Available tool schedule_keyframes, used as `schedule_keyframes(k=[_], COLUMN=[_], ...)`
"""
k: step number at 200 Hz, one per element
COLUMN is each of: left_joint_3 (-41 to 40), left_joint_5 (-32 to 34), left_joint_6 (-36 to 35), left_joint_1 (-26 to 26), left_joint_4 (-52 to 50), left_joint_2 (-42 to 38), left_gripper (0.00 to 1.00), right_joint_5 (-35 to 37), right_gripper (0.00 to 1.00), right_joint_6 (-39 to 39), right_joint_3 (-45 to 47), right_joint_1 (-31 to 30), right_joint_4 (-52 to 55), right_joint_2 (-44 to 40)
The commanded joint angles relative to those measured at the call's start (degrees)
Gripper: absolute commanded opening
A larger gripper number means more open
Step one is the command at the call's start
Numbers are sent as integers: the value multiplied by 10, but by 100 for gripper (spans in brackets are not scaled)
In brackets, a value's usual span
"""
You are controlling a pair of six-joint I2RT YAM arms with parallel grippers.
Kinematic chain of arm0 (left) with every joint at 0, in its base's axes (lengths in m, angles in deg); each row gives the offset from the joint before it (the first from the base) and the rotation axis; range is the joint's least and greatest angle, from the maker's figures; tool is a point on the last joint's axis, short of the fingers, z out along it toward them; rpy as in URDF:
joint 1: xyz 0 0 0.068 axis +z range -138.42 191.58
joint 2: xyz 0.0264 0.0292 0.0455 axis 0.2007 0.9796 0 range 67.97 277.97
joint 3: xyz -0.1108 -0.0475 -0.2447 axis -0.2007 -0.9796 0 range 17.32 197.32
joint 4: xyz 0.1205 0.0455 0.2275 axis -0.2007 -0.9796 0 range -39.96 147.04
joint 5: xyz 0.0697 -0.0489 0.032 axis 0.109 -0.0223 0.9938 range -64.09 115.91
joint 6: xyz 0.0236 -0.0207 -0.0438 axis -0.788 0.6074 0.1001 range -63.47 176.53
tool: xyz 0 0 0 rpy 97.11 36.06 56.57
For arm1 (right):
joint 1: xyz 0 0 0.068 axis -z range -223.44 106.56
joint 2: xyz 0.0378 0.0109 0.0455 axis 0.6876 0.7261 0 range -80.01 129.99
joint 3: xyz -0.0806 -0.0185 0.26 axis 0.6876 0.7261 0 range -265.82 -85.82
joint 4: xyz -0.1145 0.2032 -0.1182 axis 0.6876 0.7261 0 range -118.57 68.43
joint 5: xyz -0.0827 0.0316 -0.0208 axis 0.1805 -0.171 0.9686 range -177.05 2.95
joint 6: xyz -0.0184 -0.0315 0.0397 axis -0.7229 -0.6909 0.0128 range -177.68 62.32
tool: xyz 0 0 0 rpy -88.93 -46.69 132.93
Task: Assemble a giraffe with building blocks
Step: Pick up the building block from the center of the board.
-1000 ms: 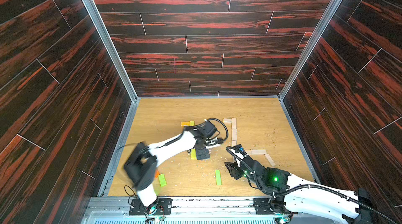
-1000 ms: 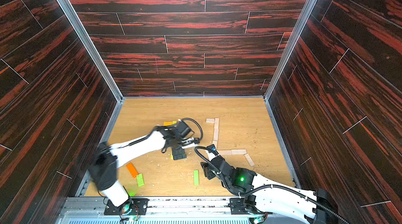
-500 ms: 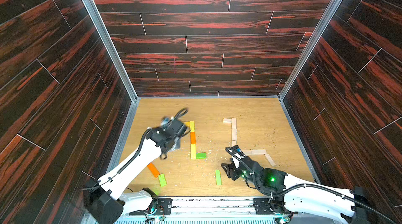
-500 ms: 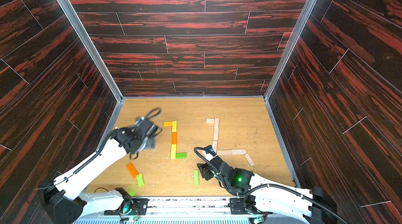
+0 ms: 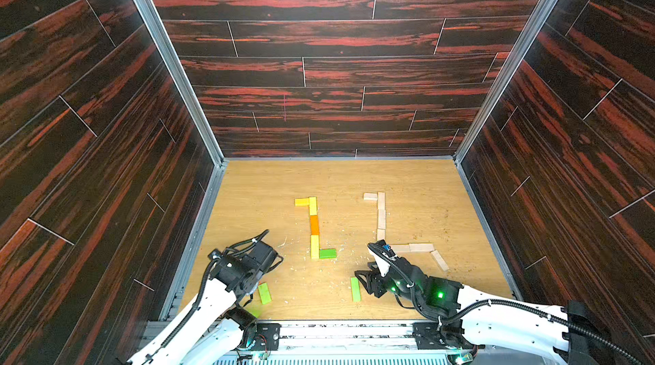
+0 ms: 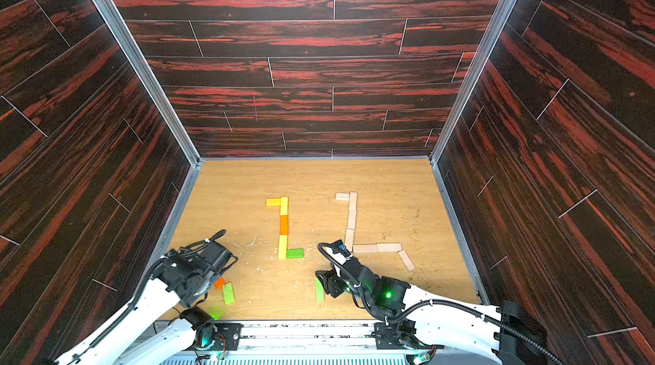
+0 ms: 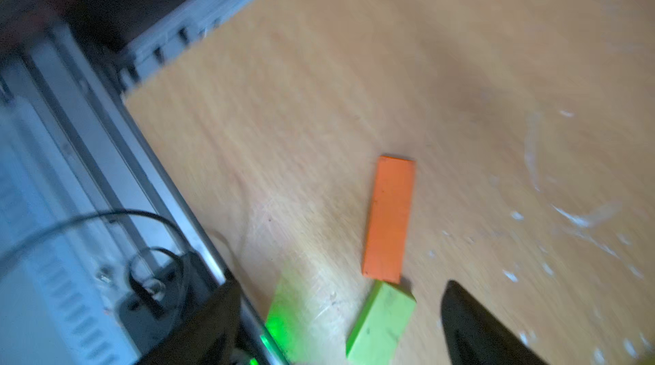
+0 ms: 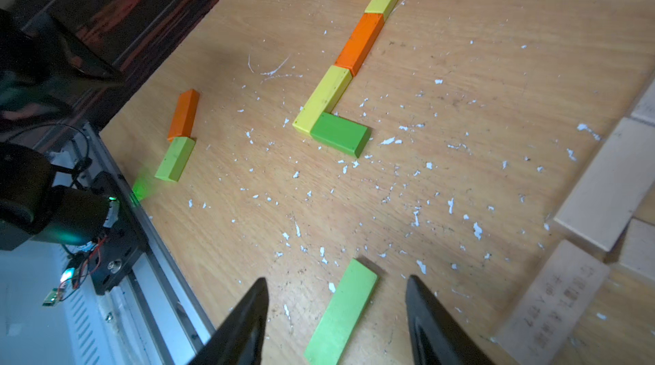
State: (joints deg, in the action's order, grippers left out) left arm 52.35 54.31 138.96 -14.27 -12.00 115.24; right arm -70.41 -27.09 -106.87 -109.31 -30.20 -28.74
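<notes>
Planks lie flat on the wooden table (image 5: 269, 182) in two similar figures. In the middle, a golden plank (image 5: 301, 201) sticks out left at the far end of a line that runs far to near: far yellow plank (image 5: 313, 206), middle orange plank (image 5: 314, 225), near yellow plank (image 5: 314, 247), set end to end. A dark green plank (image 5: 328, 253) juts right from the near end, touching it. To the right, well apart, the pale planks (image 5: 381, 219) make the same outline, with a tilted pale plank (image 5: 439, 260) at the near right.

Near the left corner, a loose orange plank (image 7: 389, 219) and a light green plank (image 7: 381, 324) lie end to end, touching or nearly so. The left gripper (image 6: 203, 283) hangs just beside them. Its wrist view is blurred and shows both dark fingers (image 7: 475, 327), standing wide apart.

The right gripper (image 8: 336, 280) is low over the near middle, jaws parted, with a second light green plank (image 8: 342, 310) lying on the table well below them. White flecks (image 8: 414, 218) are scattered over the table
</notes>
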Motion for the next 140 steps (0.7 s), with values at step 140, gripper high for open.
schedule_keyframes(k=[140], left_joint_3=[-104], left_joint_5=[-102], left_joint_6=[-80], left_joint_1=[149], left_joint_4=[294], left_joint_2=[119], left_gripper=[64], right_joint_5=[26], right_gripper=[62], right_joint_6=[6], right_joint_3=[1], right_joint_1=[-1], right_joint_4=[40], right_joint_2=[-35])
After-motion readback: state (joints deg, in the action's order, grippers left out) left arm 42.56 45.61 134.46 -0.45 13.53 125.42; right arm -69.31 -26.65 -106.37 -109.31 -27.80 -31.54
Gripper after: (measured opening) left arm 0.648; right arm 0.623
